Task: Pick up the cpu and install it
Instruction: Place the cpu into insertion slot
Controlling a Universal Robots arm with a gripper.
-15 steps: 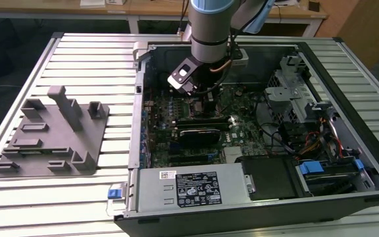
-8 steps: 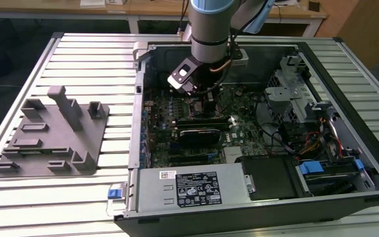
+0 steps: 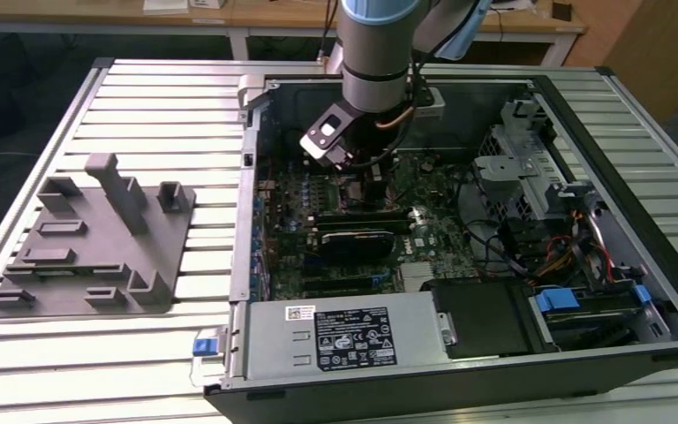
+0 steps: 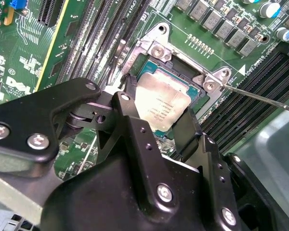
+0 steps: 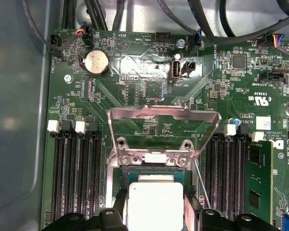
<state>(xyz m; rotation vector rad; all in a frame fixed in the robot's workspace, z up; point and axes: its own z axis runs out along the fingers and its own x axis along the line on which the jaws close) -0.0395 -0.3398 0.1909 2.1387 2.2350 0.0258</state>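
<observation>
Pinching the small, flat, square, silver-topped cpu [image 4: 163,100] by two opposite edges, the black metal gripper [image 4: 158,105] holds it in or just over the open black square socket [image 4: 176,77], its silver load plate [image 5: 164,113] raised, on the green motherboard [image 5: 149,91]. Light, stiff, slick, probably fragile underneath: edge grip suits it.

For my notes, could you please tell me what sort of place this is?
Likely a robotics lab workbench: an open computer case on a slatted metal table, wooden desks behind, the claw gripping the cpu.
</observation>
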